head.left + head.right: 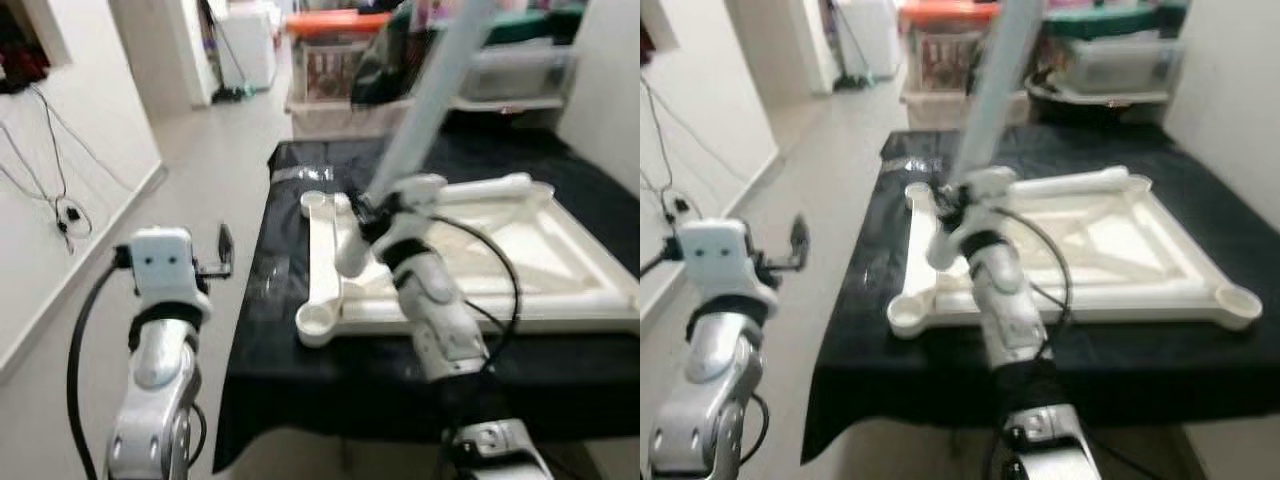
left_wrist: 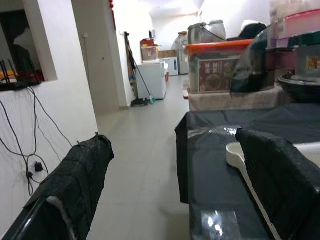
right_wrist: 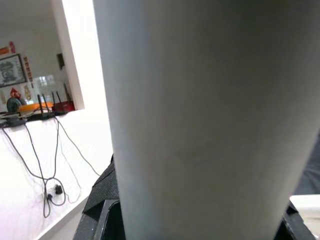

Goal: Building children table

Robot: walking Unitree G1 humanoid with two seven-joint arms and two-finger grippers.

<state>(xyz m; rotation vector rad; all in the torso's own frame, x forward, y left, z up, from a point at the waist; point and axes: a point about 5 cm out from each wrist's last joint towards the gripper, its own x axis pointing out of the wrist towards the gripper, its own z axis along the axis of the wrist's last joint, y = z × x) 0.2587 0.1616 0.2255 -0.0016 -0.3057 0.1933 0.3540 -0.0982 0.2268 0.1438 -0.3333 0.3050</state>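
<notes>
Here, an upturned white table frame [image 1: 520,250] is seen lying flat on a tabletop [image 1: 300,370] draped in black cloth, with round leg sockets at its corners. A long pale table leg [image 1: 430,95] is gripped by the right tool [image 1: 368,212], whose black fingers are closed around its lower end, just above the frame's near-left side rail. The leg is tilted, its top leaning back toward the robot, with storage boxes [image 1: 340,60] stacked beyond the tabletop. In the right wrist view the leg [image 3: 200,115] is seen close up. The left tool [image 1: 222,252] is held in the air beside the tabletop's left edge, over the tiled floor [image 1: 200,180], its fingers [image 2: 75,175] spread apart and holding nothing. Cables [image 1: 50,180] are seen hanging on the white wall to the left.
</notes>
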